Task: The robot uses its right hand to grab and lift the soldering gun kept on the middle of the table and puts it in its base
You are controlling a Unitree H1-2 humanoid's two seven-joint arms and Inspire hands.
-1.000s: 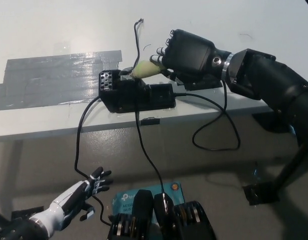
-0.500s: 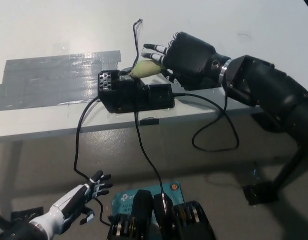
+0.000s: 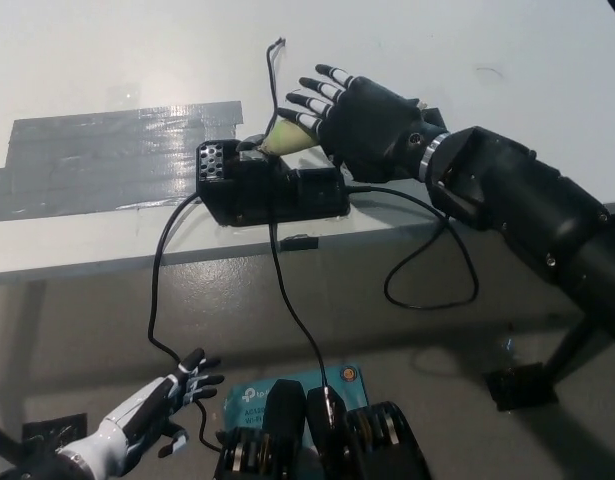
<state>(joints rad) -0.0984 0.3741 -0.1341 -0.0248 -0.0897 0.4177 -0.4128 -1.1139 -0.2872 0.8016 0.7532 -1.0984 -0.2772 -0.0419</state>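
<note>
**A:** Grey floor fills the near part of the scene, below the counter (image 3: 77, 255) edge. What's down there?

**B:** The left hand (image 3: 177, 385) rests low at the near left, well below the counter, fingers spread and holding nothing. A teal box (image 3: 339, 378) lies on the floor just right of it, and thin black cables (image 3: 287, 300) hang down from the counter edge.

**A:** And on the counter itself?

**B:** The black base (image 3: 272, 190) sits close to the near edge, with grey tape (image 3: 97, 160) stuck flat to its left. The soldering gun (image 3: 284, 137) lies against the far top of the base, its pale yellow handle pointing right, its dark wire looping down over the near edge.

**A:** Where's the right hand (image 3: 362, 125)?

**B:** Over the right part of the handle, palm turned toward it, fingers (image 3: 322, 90) splayed and released, gripping nothing. The lower ones look close to the handle; I can't tell whether they touch.

**A:** So the gun seems to be at the base already?

**B:** It looks so, though whether it's seated properly in its holder is hidden.

**A:** How should the step go, then?

**B:** If it's seated, I'd draw the hand off to the right and upward, fingers kept wide, so nothing drags the handle or snags the cable under the wrist. If not, wrap the handle mid-length before any nudge.
</note>
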